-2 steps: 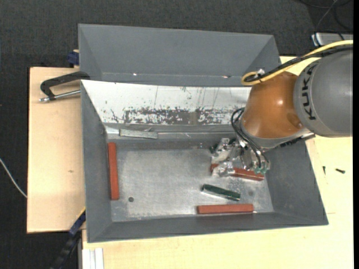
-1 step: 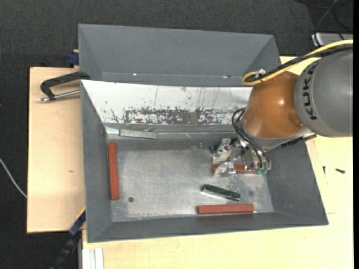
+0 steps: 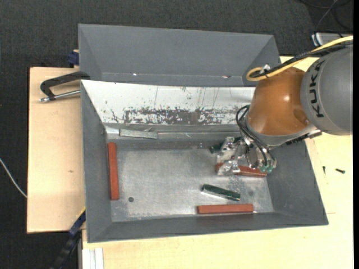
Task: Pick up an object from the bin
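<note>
My gripper [image 3: 229,160] hangs low over the right part of the bin floor, under the orange wrist cover. A red bar lies right under it; whether the two touch is hidden by the metal parts. A dark green flat stick [image 3: 221,192] lies on the floor just below the gripper, apart from it. Further toward the front wall lies a long red bar [image 3: 225,209], flat and level.
A third red bar [image 3: 113,171] lies along the left wall. A thin grey strip [image 3: 137,132] rests at the back left corner, and a small dark speck [image 3: 130,199] sits on the floor at the front left.
</note>
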Available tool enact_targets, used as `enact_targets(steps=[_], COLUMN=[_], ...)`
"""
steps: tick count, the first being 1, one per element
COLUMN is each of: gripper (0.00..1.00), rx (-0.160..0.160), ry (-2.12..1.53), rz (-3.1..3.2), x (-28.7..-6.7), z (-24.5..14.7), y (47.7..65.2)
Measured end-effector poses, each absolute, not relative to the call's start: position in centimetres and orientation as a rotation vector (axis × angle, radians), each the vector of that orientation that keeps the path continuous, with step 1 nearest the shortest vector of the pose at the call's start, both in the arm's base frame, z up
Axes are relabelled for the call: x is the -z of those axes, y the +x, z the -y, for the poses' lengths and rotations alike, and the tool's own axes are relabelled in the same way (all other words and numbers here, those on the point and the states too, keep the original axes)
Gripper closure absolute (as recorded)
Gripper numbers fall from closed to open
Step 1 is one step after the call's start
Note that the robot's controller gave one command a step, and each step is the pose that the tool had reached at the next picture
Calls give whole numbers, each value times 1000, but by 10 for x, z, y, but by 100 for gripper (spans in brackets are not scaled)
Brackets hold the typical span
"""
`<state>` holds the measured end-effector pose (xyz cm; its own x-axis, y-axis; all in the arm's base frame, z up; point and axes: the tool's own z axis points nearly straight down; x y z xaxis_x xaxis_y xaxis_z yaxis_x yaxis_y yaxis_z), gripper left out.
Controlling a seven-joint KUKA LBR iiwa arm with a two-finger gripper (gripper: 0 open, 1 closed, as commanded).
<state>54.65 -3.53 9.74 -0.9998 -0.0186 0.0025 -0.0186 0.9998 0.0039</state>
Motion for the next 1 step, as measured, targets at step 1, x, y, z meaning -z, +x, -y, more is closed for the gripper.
enact_targets(steps=[1], gripper=[100], rx=[3], ry=[28], rz=[3140], x=[-121], z=[36], y=[547])
